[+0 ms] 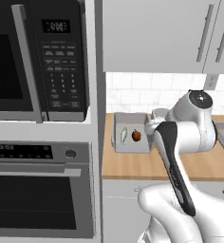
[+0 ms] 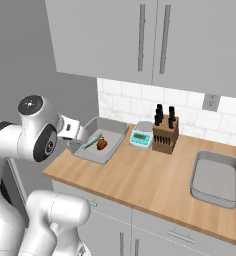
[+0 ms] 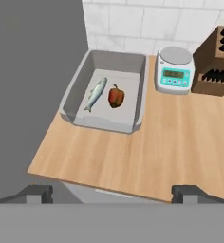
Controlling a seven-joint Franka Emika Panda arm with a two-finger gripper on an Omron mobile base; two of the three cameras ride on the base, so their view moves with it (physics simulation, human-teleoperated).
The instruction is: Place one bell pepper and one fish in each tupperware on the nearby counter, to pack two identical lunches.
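Looking along my claw (image 3: 112, 193), I see it spread wide and empty; only its dark tips show. On the tabletop (image 3: 180, 142), one tupperware (image 3: 80, 80) holds fish (image 3: 95, 94) beside bell pepper (image 3: 116, 97). The other tupperware (image 2: 216, 179) sits well apart, its inside in plain view and empty.

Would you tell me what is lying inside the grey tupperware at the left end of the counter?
Inside the grey tupperware lie one silvery fish and one red bell pepper, side by side on its floor. In the hand view nothing covers them; the near wall hides only a thin strip of floor.
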